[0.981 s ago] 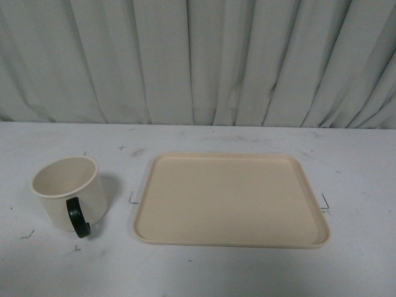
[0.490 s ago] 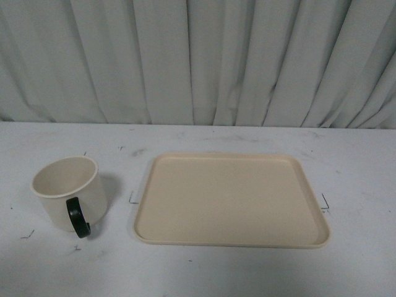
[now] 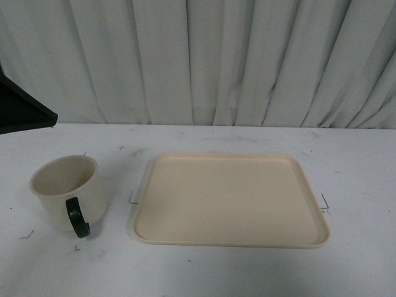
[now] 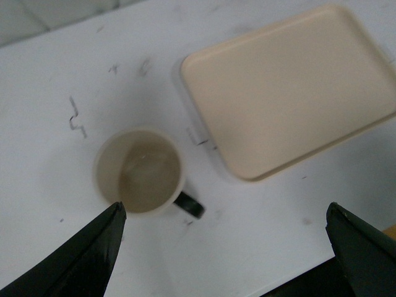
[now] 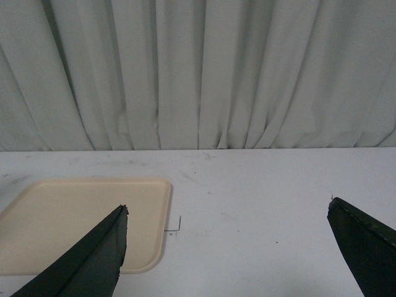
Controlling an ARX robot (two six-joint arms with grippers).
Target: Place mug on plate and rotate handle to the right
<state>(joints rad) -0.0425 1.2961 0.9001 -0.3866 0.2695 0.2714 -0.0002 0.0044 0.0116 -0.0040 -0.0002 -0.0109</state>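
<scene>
Left of rimmed beige plate [image 3: 229,198]: cylindrical mug [image 3: 65,189] | left fingers [image 4: 86,263], right fingers [image 5: 93,260] spread

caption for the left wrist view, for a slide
Open left gripper hovers by the mug, beside the empty plate.

The white table [image 3: 204,272] carries 2 things: the mug [image 3: 65,192] standing upright at left, the plate [image 3: 230,199] lying flat beside it.
</scene>
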